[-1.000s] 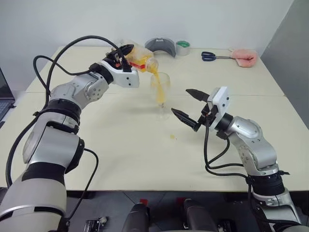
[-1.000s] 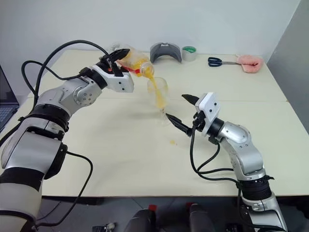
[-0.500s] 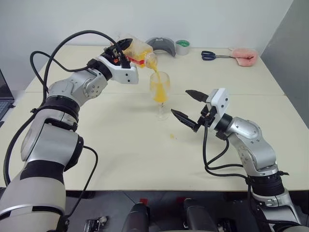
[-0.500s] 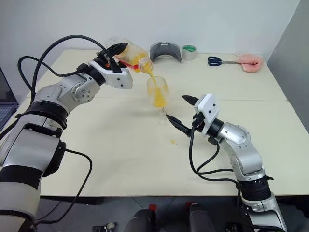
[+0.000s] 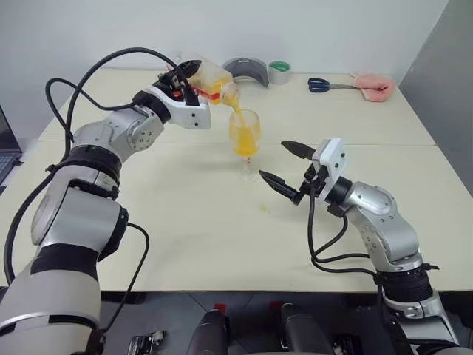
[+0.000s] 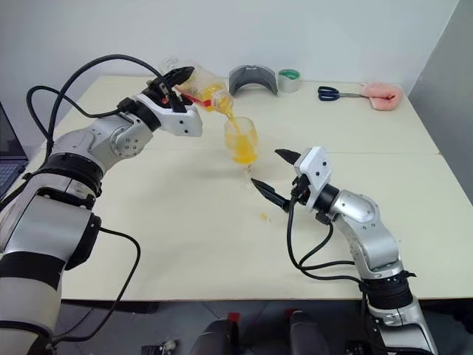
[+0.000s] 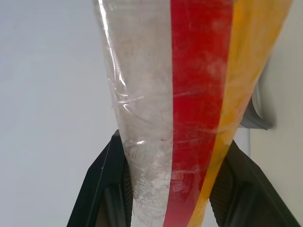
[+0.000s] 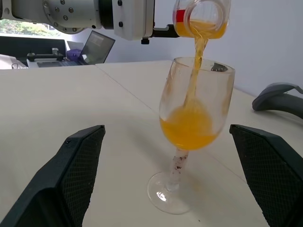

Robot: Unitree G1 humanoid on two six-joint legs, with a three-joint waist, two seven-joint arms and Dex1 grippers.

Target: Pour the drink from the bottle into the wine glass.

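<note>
A: Largest item first?
B: Item one, the table [image 5: 222, 237], cream-coloured, taking up most of the head view from the lower edge to the back wall.

A: The arms?
B: Item two, the left gripper [image 5: 186, 83], sitting in the upper left of centre, its black fingers [image 7: 106, 189] clamping tight on the bottle [image 5: 211, 77] (the wrist view is showing the red stripe and the clear wall running up between them). Item three, the right gripper [image 5: 288, 164], lying right of centre, its fingers standing wide apart and holding nothing, pointing toward the glass and just short of it.

A: And the task pieces?
B: Item four, that bottle, tilting mouth-down toward the frame centre, above the rim of the wine glass [image 5: 245, 140]. Item five, the glass itself, standing upright on the table at centre, apart from both grippers. Item six, the drink [image 8: 189, 127], streaming orange from the bottle mouth into the bowl and pooling in its lower part; a small orange spot [image 5: 264, 209] is lying on the table below the glass.

A: Smaller lots?
B: Along the top edge: a grey curved object [image 5: 247, 69], a pink cloth [image 5: 373, 86], scissors [image 5: 324, 86], a roll of tape [image 5: 279, 72].
</note>
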